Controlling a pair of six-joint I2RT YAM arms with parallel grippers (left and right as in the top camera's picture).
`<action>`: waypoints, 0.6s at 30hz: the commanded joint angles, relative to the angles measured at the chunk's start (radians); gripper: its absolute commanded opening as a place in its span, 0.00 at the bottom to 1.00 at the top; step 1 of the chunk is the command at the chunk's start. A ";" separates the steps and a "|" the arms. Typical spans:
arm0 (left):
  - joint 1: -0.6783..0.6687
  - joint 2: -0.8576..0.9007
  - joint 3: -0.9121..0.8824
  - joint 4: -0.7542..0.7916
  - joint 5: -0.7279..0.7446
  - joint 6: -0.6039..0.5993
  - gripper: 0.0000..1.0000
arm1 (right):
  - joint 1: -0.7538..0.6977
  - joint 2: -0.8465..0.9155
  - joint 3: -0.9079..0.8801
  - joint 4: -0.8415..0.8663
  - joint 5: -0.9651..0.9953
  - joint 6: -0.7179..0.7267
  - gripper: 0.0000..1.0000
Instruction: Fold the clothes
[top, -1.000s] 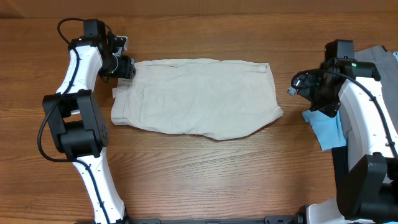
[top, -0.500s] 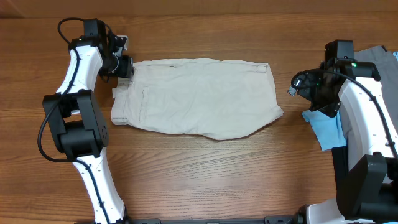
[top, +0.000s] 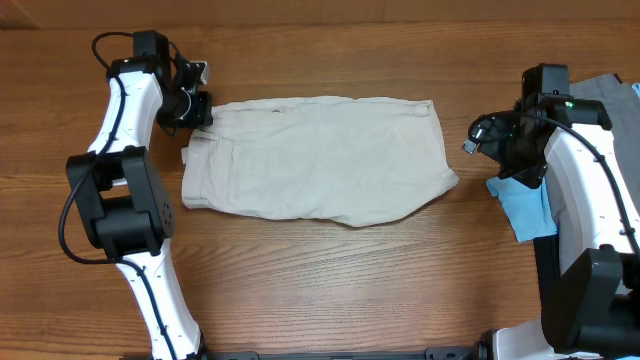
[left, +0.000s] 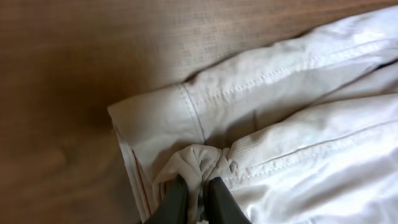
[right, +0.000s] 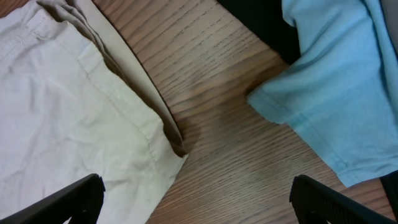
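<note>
Item: beige shorts (top: 320, 155), flat on the desk (top: 330, 290); left pincer (left: 196, 186) clenched on a bunched waistband corner, probably to lift it for folding; right pincer (right: 196, 193) released, poised above the opposite hem beside a blue garment (right: 336, 81).

Cream shorts (top: 320, 158) lie spread flat on the wooden table (top: 330, 290). The left gripper (top: 197, 108) sits at their upper-left corner, touching the cloth. The right gripper (top: 478, 135) hangs just beside their right edge, apart from it. A light-blue garment (top: 520, 208) and a grey garment (top: 605, 88) lie at far right.
</note>
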 joint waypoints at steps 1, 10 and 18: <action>-0.028 -0.051 0.020 -0.060 0.032 -0.057 0.04 | -0.001 -0.006 0.005 0.005 -0.005 -0.003 1.00; -0.094 -0.089 0.020 -0.068 0.021 -0.072 0.04 | -0.001 -0.006 0.005 0.005 -0.005 -0.003 1.00; -0.161 -0.093 0.020 -0.112 -0.119 -0.110 0.04 | -0.001 -0.006 0.005 0.005 -0.004 -0.003 1.00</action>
